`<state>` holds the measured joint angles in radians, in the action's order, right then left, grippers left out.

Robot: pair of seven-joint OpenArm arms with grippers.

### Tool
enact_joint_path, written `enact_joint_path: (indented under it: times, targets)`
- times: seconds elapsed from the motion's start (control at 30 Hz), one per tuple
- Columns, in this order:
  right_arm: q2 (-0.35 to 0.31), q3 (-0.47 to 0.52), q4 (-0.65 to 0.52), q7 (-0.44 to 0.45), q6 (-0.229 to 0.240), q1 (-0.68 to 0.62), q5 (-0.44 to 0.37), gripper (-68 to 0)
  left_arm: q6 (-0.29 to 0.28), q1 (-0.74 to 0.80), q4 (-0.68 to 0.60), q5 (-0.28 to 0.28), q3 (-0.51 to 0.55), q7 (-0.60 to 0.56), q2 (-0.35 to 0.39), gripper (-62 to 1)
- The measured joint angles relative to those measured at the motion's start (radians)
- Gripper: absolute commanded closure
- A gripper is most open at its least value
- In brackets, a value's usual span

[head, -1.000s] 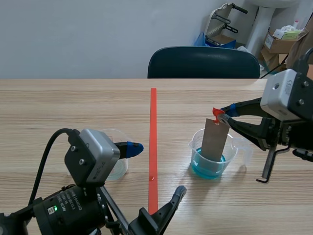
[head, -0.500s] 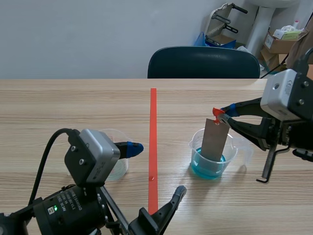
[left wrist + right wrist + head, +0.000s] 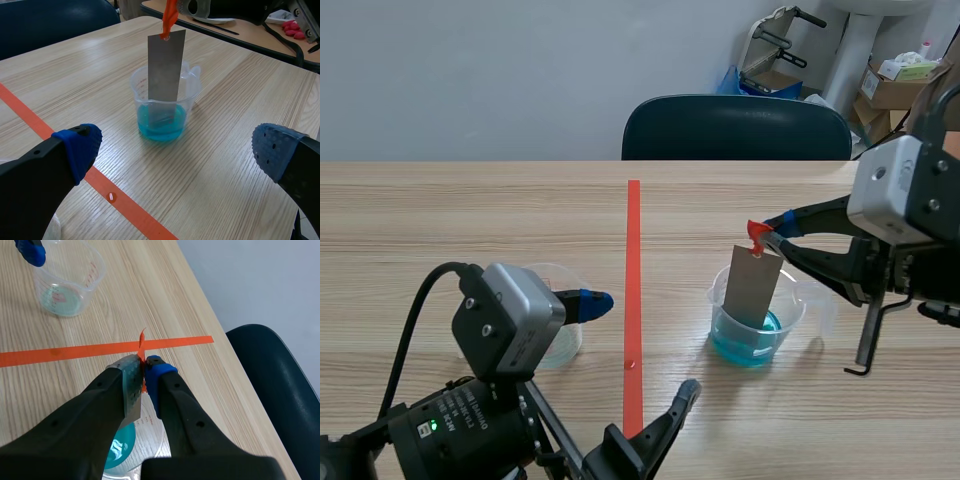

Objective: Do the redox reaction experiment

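Handling, as judged: thin grey metal strip (image 3: 753,288), probably light, stiff and sharp-edged, apt to swing on its orange-red ribbon (image 3: 757,233); best held by that ribbon at the top hole, never by the wet end. Looks flat, rectangular, dull grey, slightly tilted. Hangs from the right gripper (image 3: 770,240), pinched tight on the ribbon, lower end down inside the clear beaker (image 3: 790,300), seemingly dipped in the blue liquid (image 3: 748,345). Left gripper (image 3: 176,149) spread wide, holding nothing, low beside a second beaker (image 3: 565,340) across the tape line (image 3: 633,290).
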<state>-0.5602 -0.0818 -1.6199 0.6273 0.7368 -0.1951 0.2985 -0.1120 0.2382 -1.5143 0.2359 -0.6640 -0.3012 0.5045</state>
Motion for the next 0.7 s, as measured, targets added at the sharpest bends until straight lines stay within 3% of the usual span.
enact_joint_path:
  times: [0.5,0.7]
  targets:
    - [0.000,0.106,-0.098,-0.001,0.003,0.000,-0.001,-0.8,0.000,0.000,0.000,0.000,0.000,0.000,0.000,-62.3]
    - [-0.035,0.113,-0.130,-0.038,0.003,-0.009,-0.088,-0.8,0.000,0.000,0.000,0.000,0.000,0.000,0.000,-62.3]
